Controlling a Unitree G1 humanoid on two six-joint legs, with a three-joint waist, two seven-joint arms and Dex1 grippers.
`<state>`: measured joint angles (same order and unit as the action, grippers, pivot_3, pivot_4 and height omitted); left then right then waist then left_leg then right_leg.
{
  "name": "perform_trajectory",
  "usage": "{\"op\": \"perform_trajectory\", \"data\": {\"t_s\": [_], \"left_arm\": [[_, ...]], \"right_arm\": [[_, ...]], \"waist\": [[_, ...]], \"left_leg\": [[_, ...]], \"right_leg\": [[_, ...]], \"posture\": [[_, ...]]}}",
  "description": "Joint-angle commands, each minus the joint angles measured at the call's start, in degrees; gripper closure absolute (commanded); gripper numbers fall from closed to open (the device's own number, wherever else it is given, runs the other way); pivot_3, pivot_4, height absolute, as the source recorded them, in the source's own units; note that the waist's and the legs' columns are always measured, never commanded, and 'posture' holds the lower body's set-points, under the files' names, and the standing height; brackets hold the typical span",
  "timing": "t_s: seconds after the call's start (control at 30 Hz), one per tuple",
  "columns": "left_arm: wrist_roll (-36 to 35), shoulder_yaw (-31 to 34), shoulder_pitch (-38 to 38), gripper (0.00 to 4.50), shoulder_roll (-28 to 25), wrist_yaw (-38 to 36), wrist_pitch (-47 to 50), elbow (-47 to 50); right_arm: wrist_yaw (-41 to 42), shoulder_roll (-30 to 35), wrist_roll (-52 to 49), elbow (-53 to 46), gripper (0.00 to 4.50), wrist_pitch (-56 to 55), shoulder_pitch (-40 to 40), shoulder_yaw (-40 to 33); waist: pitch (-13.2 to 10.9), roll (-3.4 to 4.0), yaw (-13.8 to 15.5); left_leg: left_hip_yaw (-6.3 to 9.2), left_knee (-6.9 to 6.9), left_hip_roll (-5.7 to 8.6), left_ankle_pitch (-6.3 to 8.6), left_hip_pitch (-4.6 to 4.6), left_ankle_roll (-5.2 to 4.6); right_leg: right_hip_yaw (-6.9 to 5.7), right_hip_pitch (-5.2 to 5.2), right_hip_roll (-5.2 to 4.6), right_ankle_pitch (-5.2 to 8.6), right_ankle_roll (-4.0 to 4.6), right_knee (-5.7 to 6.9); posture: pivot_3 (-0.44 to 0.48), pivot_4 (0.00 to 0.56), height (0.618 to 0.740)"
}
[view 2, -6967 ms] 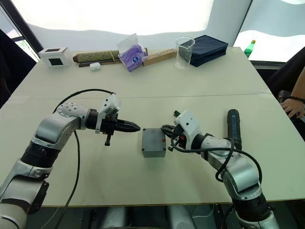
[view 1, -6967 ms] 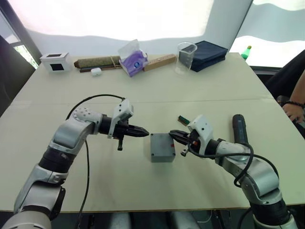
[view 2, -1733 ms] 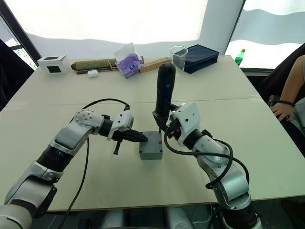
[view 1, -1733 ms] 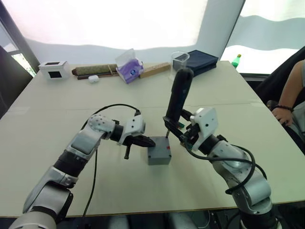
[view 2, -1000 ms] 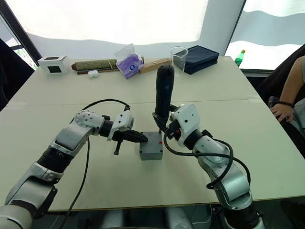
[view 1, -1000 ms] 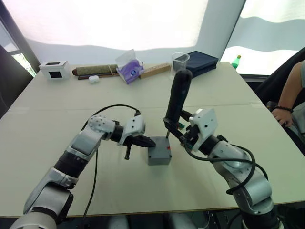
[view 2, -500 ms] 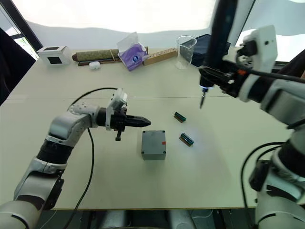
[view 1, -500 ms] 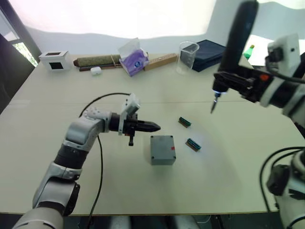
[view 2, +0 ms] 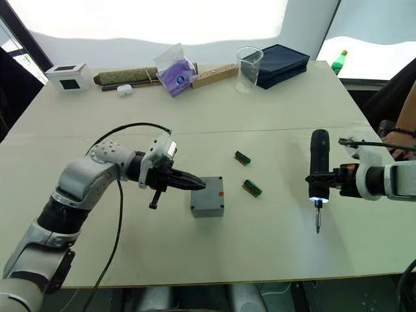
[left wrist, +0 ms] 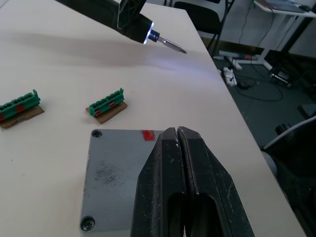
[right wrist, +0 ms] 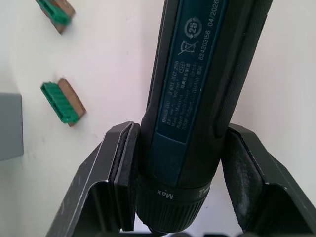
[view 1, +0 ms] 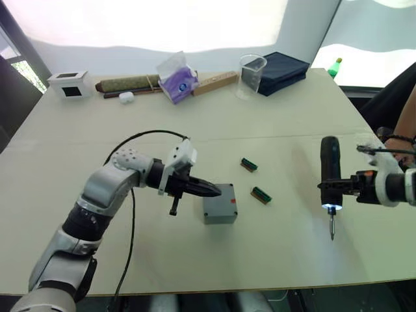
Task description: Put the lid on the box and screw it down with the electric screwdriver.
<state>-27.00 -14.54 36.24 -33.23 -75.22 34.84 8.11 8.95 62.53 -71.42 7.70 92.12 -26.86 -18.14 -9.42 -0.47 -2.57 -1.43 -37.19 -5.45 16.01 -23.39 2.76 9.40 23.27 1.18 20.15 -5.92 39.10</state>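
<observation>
The grey box (view 1: 220, 210) sits mid-table with the lid (left wrist: 116, 168) on top; screw heads show in two lid corners and a red mark (left wrist: 148, 134) on one edge. My left gripper (view 1: 214, 190) is shut and empty, its tips over the lid's left edge. Off to the right, apart from the box, my right gripper (view 1: 331, 187) is shut on the electric screwdriver (view 1: 329, 166). This black cylinder is held low over the table, its bit (view 1: 331, 231) pointing toward the front edge and its white light on. The fingers (right wrist: 118, 168) clamp the screwdriver's body (right wrist: 197, 89).
Two green terminal blocks (view 1: 249, 164) (view 1: 261, 194) lie between box and screwdriver. Along the back edge stand a white box (view 1: 68, 83), a tissue pack (view 1: 177, 79), a plastic cup (view 1: 251, 76) and a navy case (view 1: 283, 65). A person's hand (view 1: 398, 140) is at the right edge.
My right arm has swung the screwdriver down from high at the back right to low over the table's right side. My left gripper has moved up a little, over the box's lid.
</observation>
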Motion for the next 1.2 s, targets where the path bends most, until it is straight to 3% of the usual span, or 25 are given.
{"op": "perform_trajectory", "data": {"t_s": [0.03, 0.33, 0.4, 0.53, 0.8, 0.93, 1.03, 1.1, 1.2], "left_arm": [[0.2, 0.2, -0.4, 4.5, -0.7, 0.0, -1.7, 2.5], [-0.1, 0.6, -0.9, 4.5, -0.9, 0.3, -2.2, 2.4], [0.2, 0.5, -0.7, 4.5, -0.9, 0.3, -2.7, 1.7], [0.0, 1.3, -0.1, 4.5, -0.5, 1.2, -2.5, 0.3], [-2.3, 4.7, 0.3, 4.5, -2.3, 1.5, 0.3, -0.4], [-5.4, 8.0, -1.1, 4.5, -2.7, 4.3, 4.8, 0.7], [-6.3, 8.8, -3.9, 4.5, -4.6, 4.6, 6.6, 2.4], [-7.5, 9.8, -7.5, 4.5, -7.4, 4.3, 8.6, 5.0], [-9.1, 10.7, -12.0, 4.5, -10.4, 4.7, 10.5, 9.0]], "right_arm": [[2.5, -0.3, 3.7, 0.4, 2.34, 0.3, -4.4, 1.4], [10.7, 0.0, 14.9, -0.7, 2.34, -4.1, -4.7, 10.4], [12.2, -0.1, 17.1, -0.9, 1.38, -5.0, -5.0, 11.5], [15.0, 0.5, 21.6, -3.0, 0.05, -8.1, -4.8, 12.9], [18.2, 3.6, 27.7, -16.5, 0.05, -16.1, -1.3, 8.1], [22.7, 7.8, 36.4, -35.5, 0.05, -33.3, 10.1, 3.8], [23.8, 3.5, 40.7, -41.7, 0.05, -43.1, 18.4, -2.0], [24.6, -5.5, 32.3, -47.4, 0.05, -41.9, 24.3, -9.8], [24.8, -13.4, 26.5, -54.2, 0.05, -41.5, 31.9, -15.3]], "waist": [[0.0, 0.01, -0.1], [0.0, 0.01, 0.2], [0.0, 0.01, 0.2], [0.0, 0.01, 0.2], [0.0, 0.03, 0.1], [0.0, 0.02, 0.2], [0.0, 0.0, 0.2], [0.0, -0.11, 0.1], [0.0, -0.11, 0.3]], "left_leg": [[0.0, -0.01, 0.0, -0.01, 0.0, 0.02], [0.02, 0.0, 0.0, -0.03, -0.02, 0.05], [0.02, 0.0, 0.0, -0.03, -0.02, 0.05], [0.03, -0.06, 0.0, -0.03, -0.01, 0.05], [0.05, -0.03, -0.01, -0.03, -0.01, 0.05], [0.11, -0.03, -0.01, -0.03, -0.01, 0.05], [0.2, 0.0, -0.01, -0.02, -0.03, 0.05], [0.19, -0.03, 0.0, -0.03, -0.02, 0.07], [0.28, -0.08, -0.02, -0.08, -0.01, 0.16]], "right_leg": [[0.0, 0.0, 0.0, -0.01, -0.01, 0.0], [-0.03, 0.03, -0.01, -0.01, -0.01, -0.01], [-0.03, 0.03, -0.01, -0.01, -0.01, 0.0], [-0.03, -0.02, -0.01, -0.01, -0.02, 0.01], [-0.05, 0.02, 0.0, -0.01, -0.02, 0.08], [-0.09, 0.01, 0.01, -0.01, -0.02, 0.08], [-0.16, -0.04, 0.02, 0.0, -0.02, 0.07], [-0.14, -0.06, 0.02, 0.0, -0.03, 0.07], [-0.23, -0.14, 0.03, 0.0, -0.03, 0.13]], "posture": [[0.0, 0.15, 0.74], [0.0, 0.15, 0.74], [0.0, 0.15, 0.74], [0.0, 0.15, 0.74], [0.0, 0.15, 0.74], [0.0, 0.15, 0.74], [0.0, 0.15, 0.74], [0.0, 0.15, 0.74], [0.0, 0.15, 0.74]]}}
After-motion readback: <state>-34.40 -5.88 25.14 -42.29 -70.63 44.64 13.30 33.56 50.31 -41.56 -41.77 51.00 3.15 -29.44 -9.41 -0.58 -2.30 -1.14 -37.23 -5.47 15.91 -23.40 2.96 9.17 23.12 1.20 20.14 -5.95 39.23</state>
